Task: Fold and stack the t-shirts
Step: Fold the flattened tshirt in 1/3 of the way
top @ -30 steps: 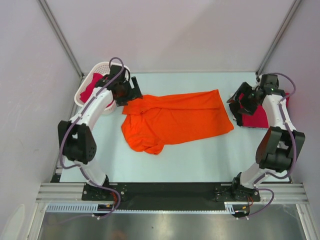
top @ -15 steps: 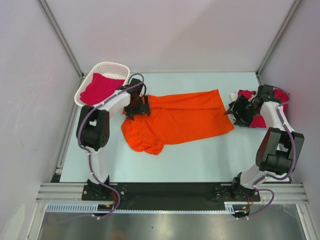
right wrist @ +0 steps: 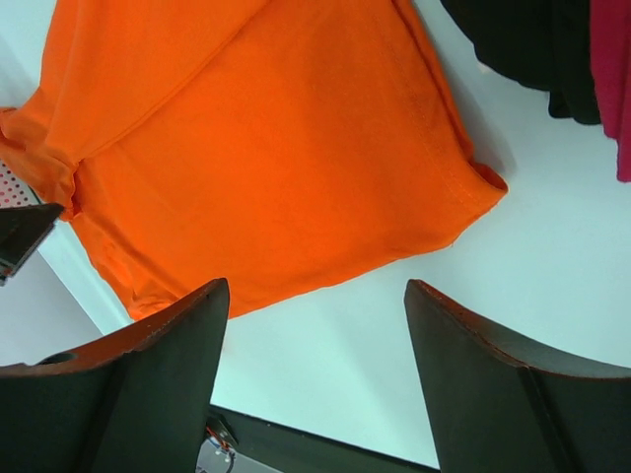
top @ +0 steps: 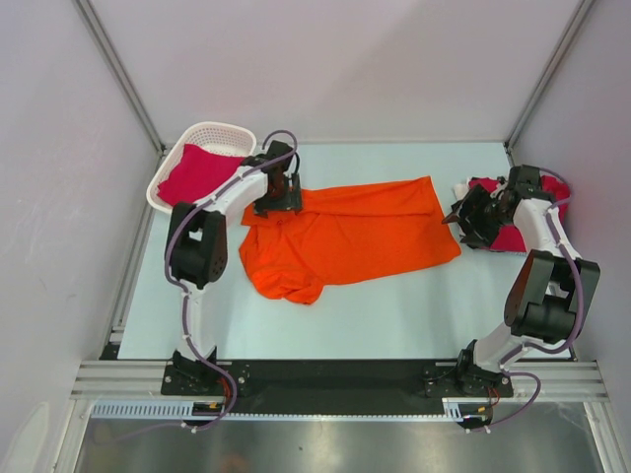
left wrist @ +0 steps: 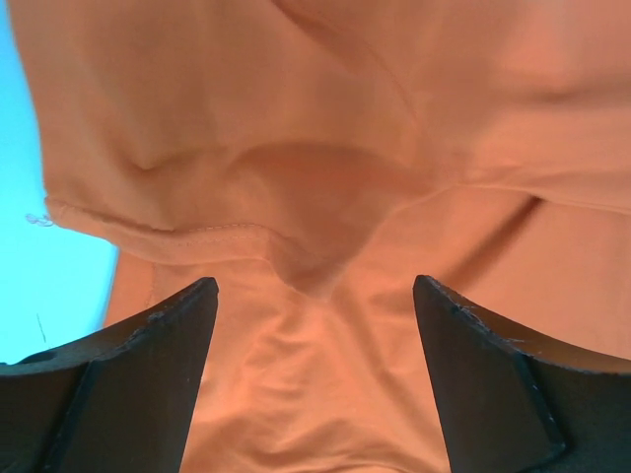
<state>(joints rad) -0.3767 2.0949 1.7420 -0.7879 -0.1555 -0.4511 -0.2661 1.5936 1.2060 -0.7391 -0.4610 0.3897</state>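
The bright orange t-shirt (top: 340,236) lies spread and rumpled across the middle of the table. It fills the left wrist view (left wrist: 325,148) and the upper part of the right wrist view (right wrist: 266,148). My left gripper (top: 277,195) hangs open just over the shirt's far left corner, with nothing between its fingers (left wrist: 148,365). My right gripper (top: 467,219) is open and empty by the shirt's right edge, above bare table. A crimson red t-shirt (top: 197,169) lies in the basket. Another red shirt (top: 513,235) lies at the far right, partly under the right arm.
The white lattice basket (top: 211,133) stands at the back left corner. A metal frame post runs up at each back corner. The black rail (top: 335,374) with both arm bases runs along the near edge.
My left gripper has come down over the orange shirt's far left corner. My right gripper has shifted slightly toward the near side of the table. The shirt lies as before.
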